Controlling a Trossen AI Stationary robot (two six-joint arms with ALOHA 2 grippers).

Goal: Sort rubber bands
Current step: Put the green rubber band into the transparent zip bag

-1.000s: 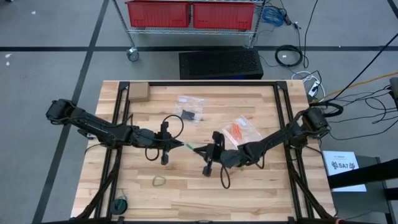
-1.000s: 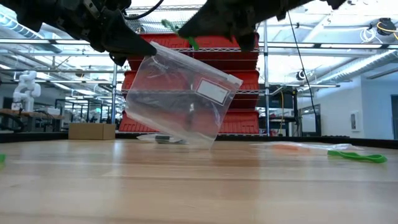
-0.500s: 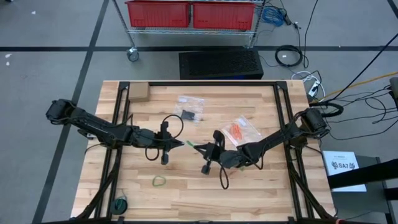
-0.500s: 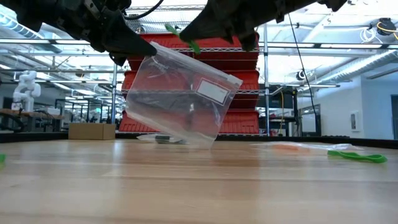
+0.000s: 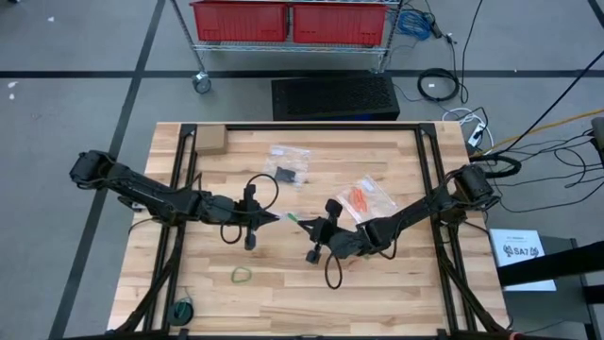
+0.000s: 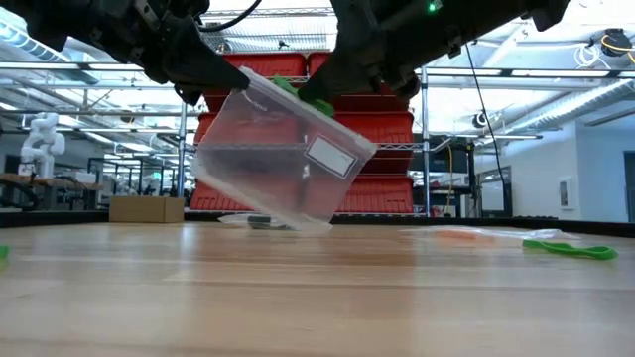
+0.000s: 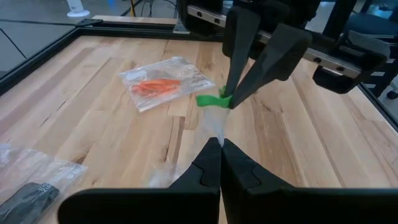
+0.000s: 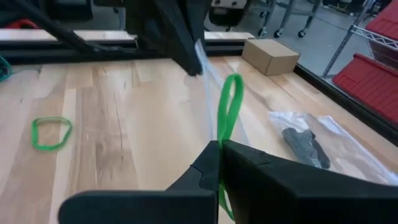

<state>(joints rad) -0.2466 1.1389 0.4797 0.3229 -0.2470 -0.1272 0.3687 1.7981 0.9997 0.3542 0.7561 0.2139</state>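
My left gripper [image 5: 272, 218] is shut on a clear plastic zip bag [image 6: 283, 149] that hangs over the table's middle. My right gripper [image 5: 300, 223] faces it, shut on a green rubber band [image 8: 229, 106]. The band [image 6: 296, 94] is at the bag's upper edge; whether it is inside the bag I cannot tell. Another green rubber band [image 5: 242, 275] lies flat on the table nearer the front edge. My left gripper pinches the bag's upper edge at one corner [image 7: 217, 132] between its two fingers, slanting down from the table's left. The bag hangs tilted below the fingers, clear of the table. My right gripper pinches the green band near one end [image 8: 221, 138] between its two fingertips, coming from the table's right. The band's free loop [image 7: 210, 99] sticks out past the fingertips toward the bag, clear of the table.
A clear bag with orange-red bands [image 5: 363, 198] lies right of centre. A bag with black bands [image 5: 288, 170] lies toward the far edge. A small cardboard box [image 5: 209, 140] sits at the far left corner. A green and dark object [image 5: 181, 310] stands at the near left.
My right gripper has sunk and tipped, bringing the green band down to the bag's upper edge. The bag's side nearest that gripper has dropped a little, while the corner in my left gripper has stayed put.
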